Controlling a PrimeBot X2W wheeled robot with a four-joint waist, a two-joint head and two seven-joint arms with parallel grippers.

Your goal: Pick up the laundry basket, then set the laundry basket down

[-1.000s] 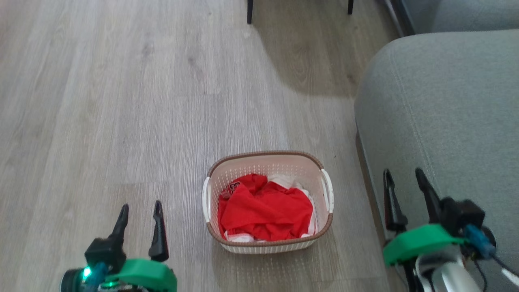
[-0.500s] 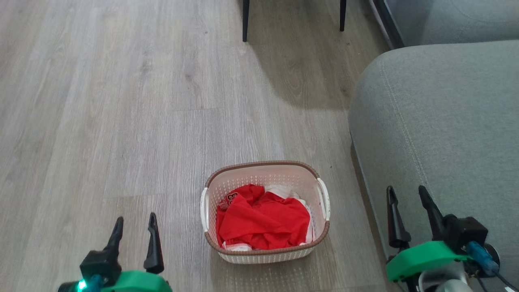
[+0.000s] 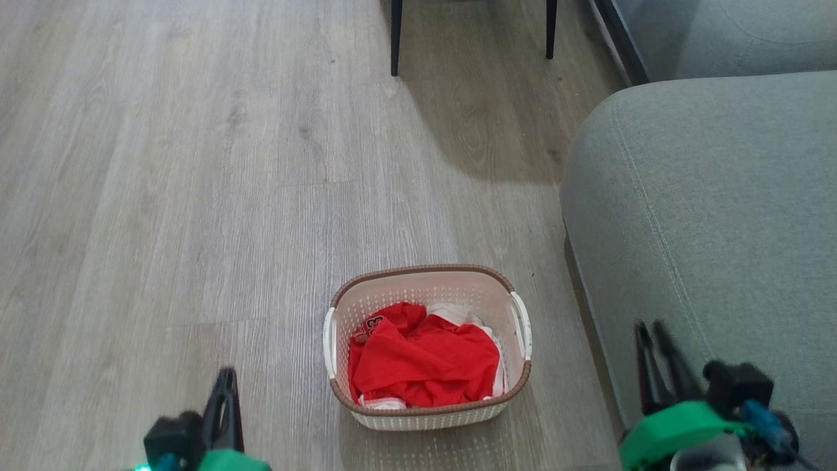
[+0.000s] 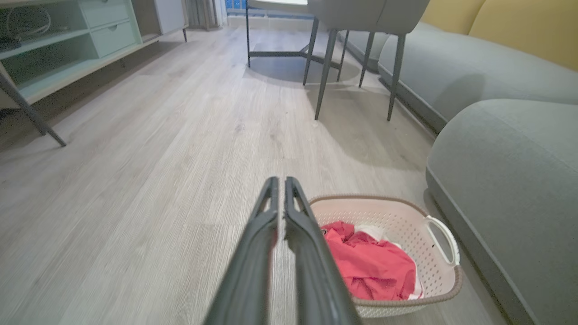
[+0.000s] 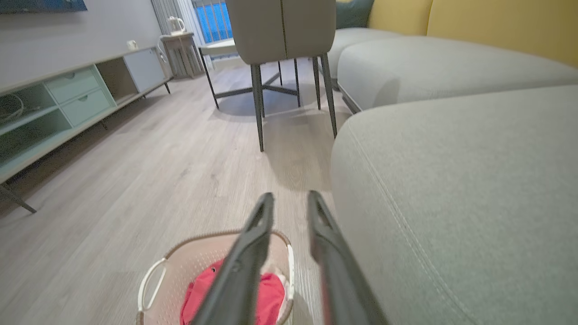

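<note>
The laundry basket [image 3: 425,269] stands on the wood floor, cream-white and perforated, with a brown rim and a white handle on each side. Red and white clothes [image 3: 425,360] lie inside it. My left gripper [image 3: 225,383] hovers to the basket's left near the bottom edge of the head view, apart from it. In the left wrist view the left gripper [image 4: 280,180] is shut on nothing, with the basket [image 4: 433,275] to its right. My right gripper [image 3: 650,327] is to the basket's right, over the sofa edge. The right gripper [image 5: 289,196] shows a narrow gap, with the basket [image 5: 180,246] lower left.
A grey sofa [image 3: 706,229] rises close beside the basket's right side. Dark chair legs [image 3: 395,39] stand farther off on the floor. A pale green low cabinet [image 4: 67,49] lines the far left wall. Open floor lies left of and beyond the basket.
Both grippers' fingers have drawn together: the left ones have met, the right ones keep a narrow gap. Both grippers sit lower in the head view. The camera has tilted slightly.
</note>
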